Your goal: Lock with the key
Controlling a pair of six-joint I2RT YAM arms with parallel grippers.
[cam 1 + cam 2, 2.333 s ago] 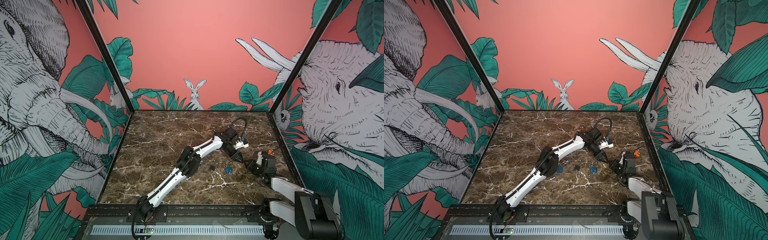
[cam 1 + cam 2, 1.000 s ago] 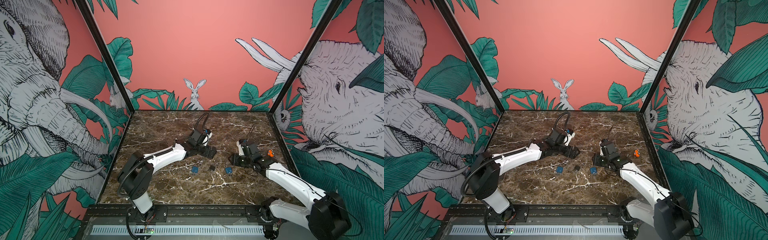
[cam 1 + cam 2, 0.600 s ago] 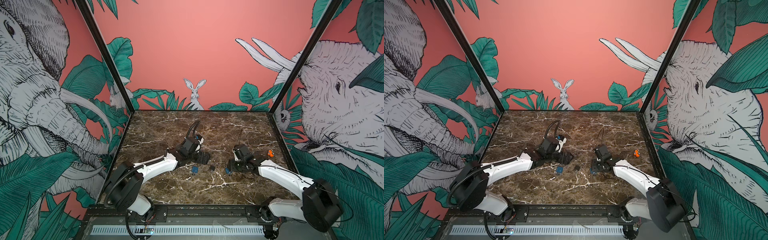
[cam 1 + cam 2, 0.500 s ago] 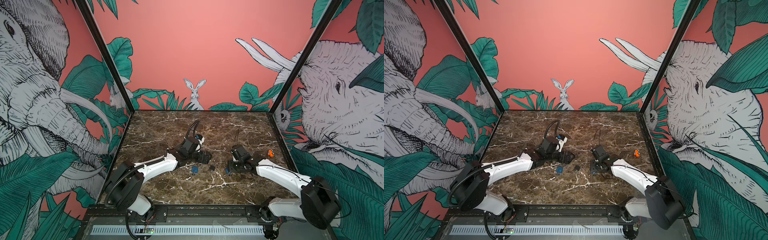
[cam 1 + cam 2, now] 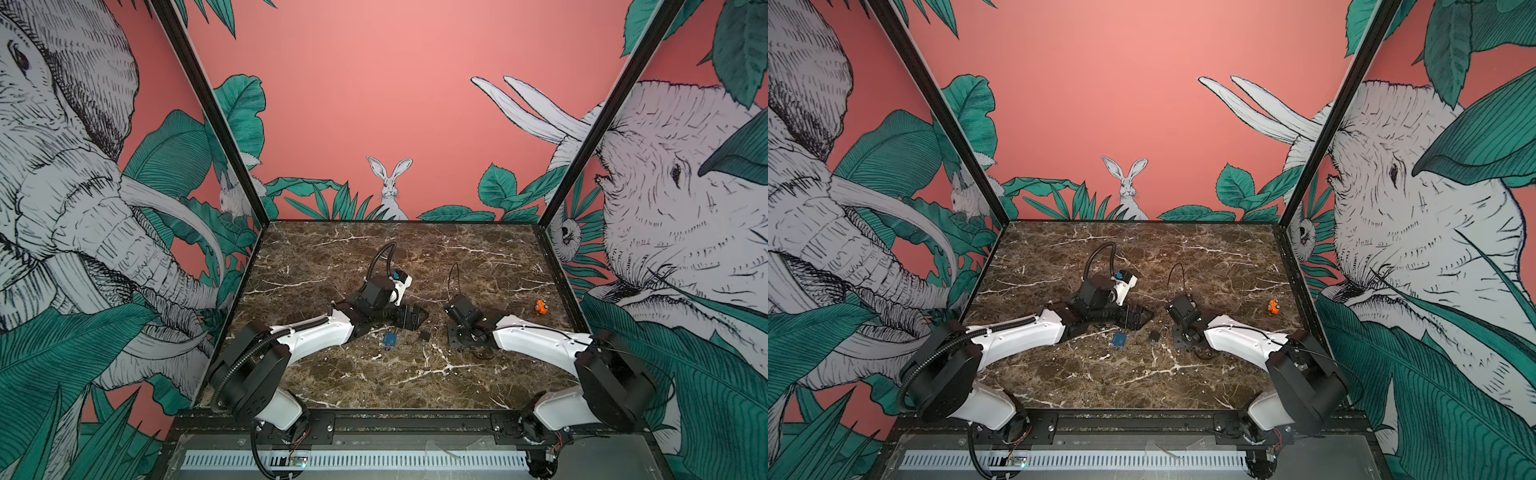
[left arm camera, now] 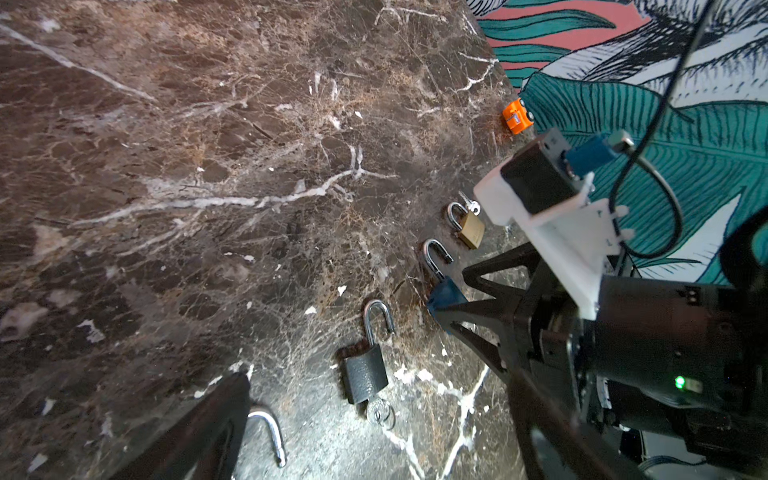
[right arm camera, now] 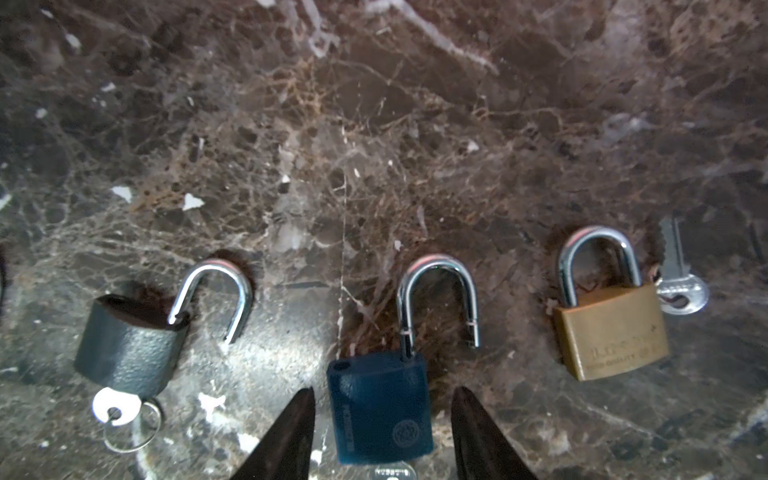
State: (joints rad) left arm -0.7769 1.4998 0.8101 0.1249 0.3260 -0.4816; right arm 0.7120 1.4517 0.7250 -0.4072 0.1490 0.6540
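The blue lock lies flat on the marble table, shackle open, with a key in its underside. The right gripper straddles its body, jaws apart with a sliver of gap on each side, gripping nothing.

Four locks lie in a row. Next along on one side is a grey lock, shackle open, with a ringed key in it. On the other side is a brass lock, shackle closed, with a loose key touching it. Beyond the grey one lies another blue lock, near the left gripper, whose jaws stand wide and hold nothing.

That makes three keys.

The stamped lettering on the blue and brass bodies is too blurred to read.

An orange toy car sits well apart by the wall.
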